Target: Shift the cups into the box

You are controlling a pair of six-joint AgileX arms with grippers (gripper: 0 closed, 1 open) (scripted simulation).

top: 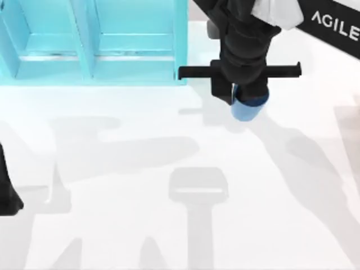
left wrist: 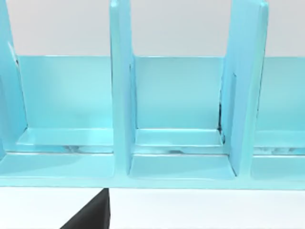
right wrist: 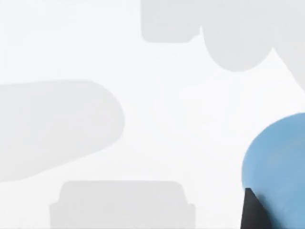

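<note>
The bright blue cup [top: 249,108] hangs above the table just right of the box's right end, with my right gripper [top: 247,97] shut on it from above. In the right wrist view the blue cup [right wrist: 279,167] is close by, with one dark finger [right wrist: 251,212] against it and the table far below. The light blue box [top: 84,39] stands at the back left, split by dividers into open compartments. Its compartments [left wrist: 178,138] hold nothing in the left wrist view. My left arm [top: 7,194] is parked at the table's left edge.
The white table [top: 169,225] carries grey shadows of the arms and the cup. The right arm's black body reaches in from the back right, next to the box's right wall [top: 180,45].
</note>
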